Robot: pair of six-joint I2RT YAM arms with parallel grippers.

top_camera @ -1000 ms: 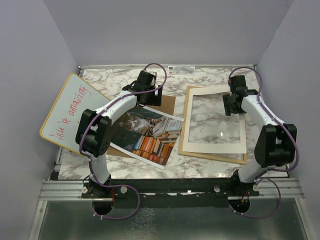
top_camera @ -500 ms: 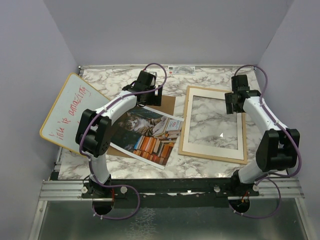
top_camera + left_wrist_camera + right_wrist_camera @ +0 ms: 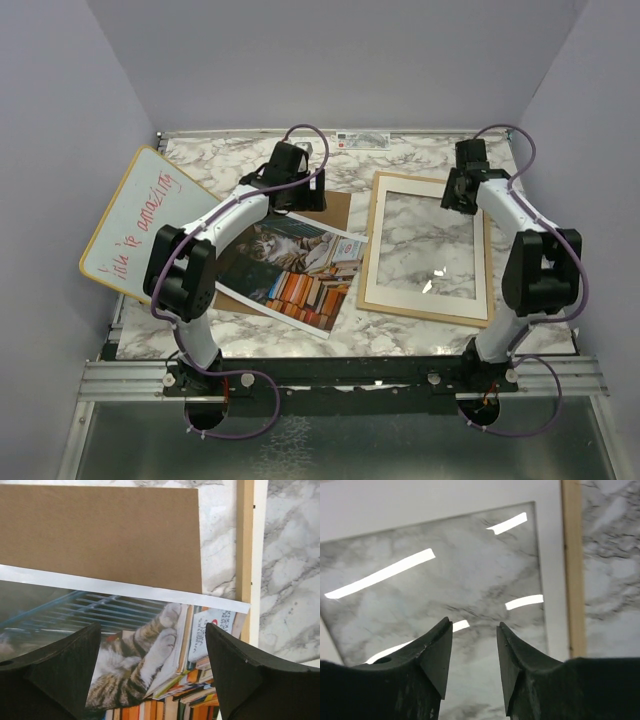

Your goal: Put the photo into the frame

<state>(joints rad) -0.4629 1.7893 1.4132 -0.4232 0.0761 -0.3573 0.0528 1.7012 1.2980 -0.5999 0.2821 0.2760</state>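
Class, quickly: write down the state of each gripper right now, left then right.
Left gripper: open wide above the photo, holding nothing.
Right gripper: partly open over the frame, holding nothing.

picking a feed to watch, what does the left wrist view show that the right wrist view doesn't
Only left wrist: the photo, lying partly over the brown backing board. Only right wrist: bright reflections across the pane of the frame. Both: the frame's wood edge and white inner border, plus the marble table.
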